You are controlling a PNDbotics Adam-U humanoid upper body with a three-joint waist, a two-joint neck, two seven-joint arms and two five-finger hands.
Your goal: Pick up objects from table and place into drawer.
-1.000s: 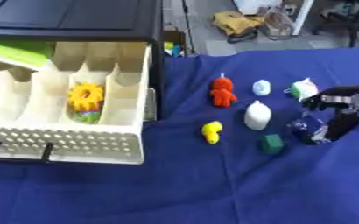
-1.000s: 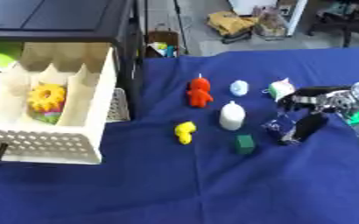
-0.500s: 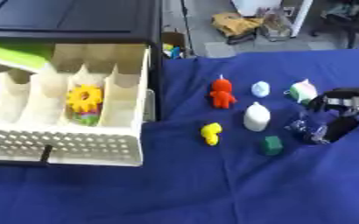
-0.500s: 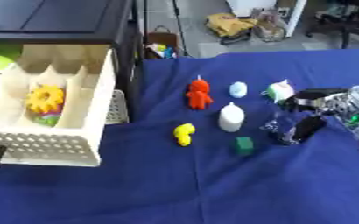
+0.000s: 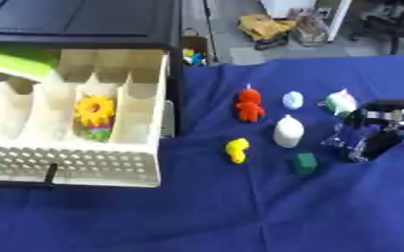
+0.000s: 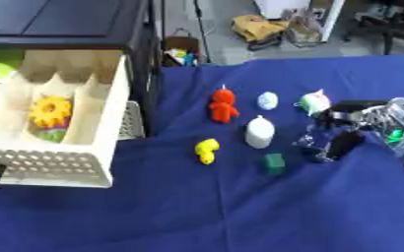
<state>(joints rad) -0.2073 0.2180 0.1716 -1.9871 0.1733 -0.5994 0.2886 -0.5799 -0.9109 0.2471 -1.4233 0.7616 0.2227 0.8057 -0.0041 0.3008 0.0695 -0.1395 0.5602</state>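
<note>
Blue cloth (image 5: 197, 211) covers the table, cluttered floor behind. Far left: cream drawer (image 5: 76, 162) pulled open from a black cabinet (image 5: 76, 19), a yellow gear toy (image 5: 95, 109) already in one slot, something green (image 5: 16, 61) at its back left corner. Mid-table, still to move: yellow piece (image 5: 236, 150), red figure (image 5: 250, 104), white bottle shape (image 5: 287, 132), green cube (image 5: 305, 163), pale blue piece (image 5: 292, 100), white-green piece (image 5: 340, 102). Right hand (image 5: 367, 139) is low on the cloth just right of the cube, fingers curled downward; can't tell if it holds anything. Risk: objects sit close together, so a reach for one likely knocks the bottle shape or cube. Left hand isn't visible; right forearm cut off at the edge.
</note>
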